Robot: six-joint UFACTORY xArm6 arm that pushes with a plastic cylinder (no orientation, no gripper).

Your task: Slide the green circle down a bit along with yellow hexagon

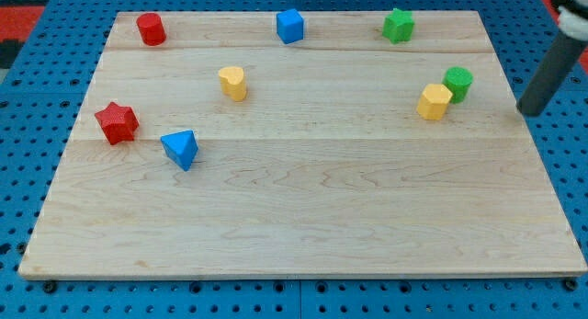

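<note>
Scanning from the view's left, with the wooden board (pixel 303 218) as landmark: red star (pixel 117 122) near the board's left edge, about mid-height. Red cylinder (pixel 151 28) at the board's top-left corner. Blue triangular block (pixel 180 149) just right of and slightly below the red star, apart from it. Yellow block (pixel 232 83), rounded, heart-like but exact shape hard to tell, in the board's upper-left area. Blue cube-like block (pixel 289 26) at the board's top edge, about centre. Green star (pixel 398 25) at the board's top edge, right of centre.

Task blocks: yellow hexagon (pixel 435 101) in the board's upper-right area, with the green circle (pixel 457 83) just up and to the right of it; the two look touching or very nearly so. Both sit not far in from the board's right edge.

Arm: dark rod enters from the view's top-right corner and slants down toward the left. My tip (pixel 527 108) sits at the board's right edge, right over the border with the blue pegboard (pixel 570 153) around the board. Tip is to the right of the green circle and slightly lower, apart from it, not touching either task block. Only the rod's lower stretch is in frame; the rest is cut off.

No pincer on this rig, just the rod, so no open or closed state to give.
</note>
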